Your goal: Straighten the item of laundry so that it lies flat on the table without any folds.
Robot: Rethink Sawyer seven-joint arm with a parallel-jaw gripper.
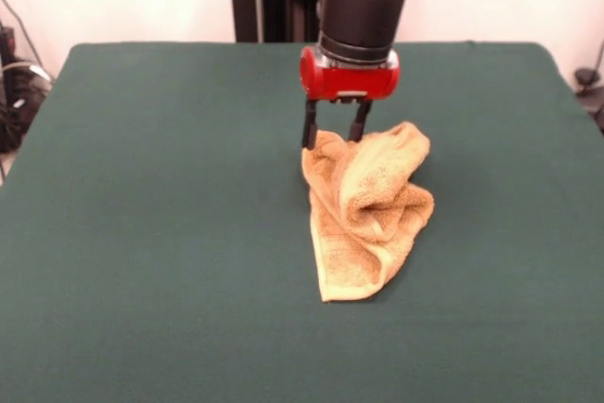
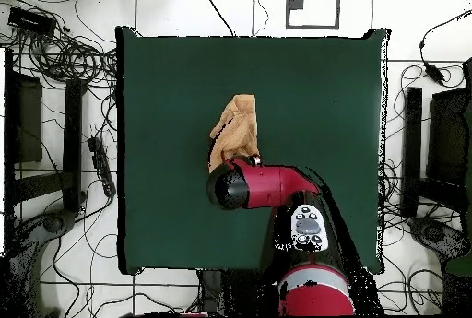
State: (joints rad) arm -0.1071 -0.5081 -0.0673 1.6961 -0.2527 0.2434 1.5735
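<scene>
Table, near edge: the green table point(image 1: 142, 233) filled the front view and ran off the bottom and both sides, so its near edge was cut off; the whole of it showed only from overhead.
Towel: the orange-tan towel point(image 1: 368, 214) lay crumpled a little right of the table's middle, bunched and folded over itself, with one flatter corner trailing toward the near side.
Towel, hidden parts: no label could be made out in either view, and the folds hid much of its surface; from overhead its robot-side end disappeared beneath the red arm.
Towel and gripper: the gripper point(image 1: 333, 131) stood at the towel's far, upper-left edge, its two dark fingers point(image 1: 309, 127) pointing down with that edge of cloth rising up between them.
Gripper state: the fingers stood wide apart, not pinching the towel's raised edge; any contact was hard to see because the cloth covered the tips.
Arm: the red and black arm point(image 1: 363, 7) came down from the top of the front view, cut off by the frame; from overhead it covered the gripper only in part.
Beyond the table: cables point(image 2: 64, 52) lay tangled on the pale floor around the table in the overhead view.
</scene>
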